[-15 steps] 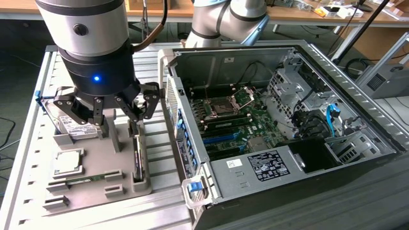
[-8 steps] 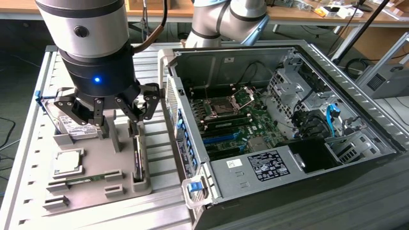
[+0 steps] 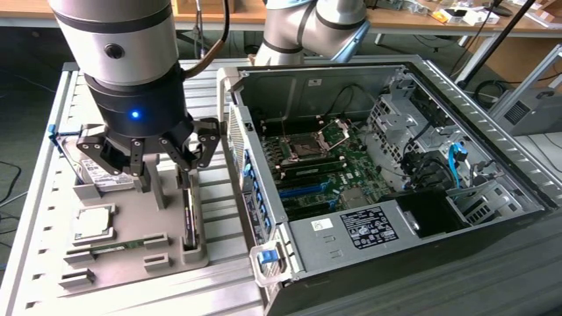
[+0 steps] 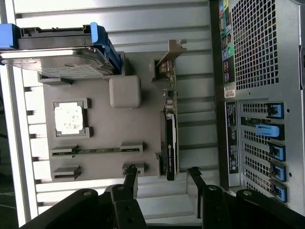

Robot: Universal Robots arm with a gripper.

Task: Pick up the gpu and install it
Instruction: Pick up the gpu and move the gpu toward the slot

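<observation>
I am watching the gripper hanging over the grey tray, on the exterior view's left of the open case. Its jaws are standing wide apart and are holding nothing.

The gpu is standing on its long edge in a slot of the tray, along the tray side nearest to the case. The gripper is hanging above it and is not touching it.

In the wrist view I am seeing the gpu as a thin dark strip. Its metal bracket is at the end nearest to the hard drive. The fingers of the gripper are showing well apart from each other.

The hard drive is sitting in a blue carrier at one end of the tray. A processor is lying flat in its own pocket, and a memory stick is lying in a slot just beside it. The tray is resting on a slatted metal table. Inside the case the motherboard is lying exposed.
</observation>
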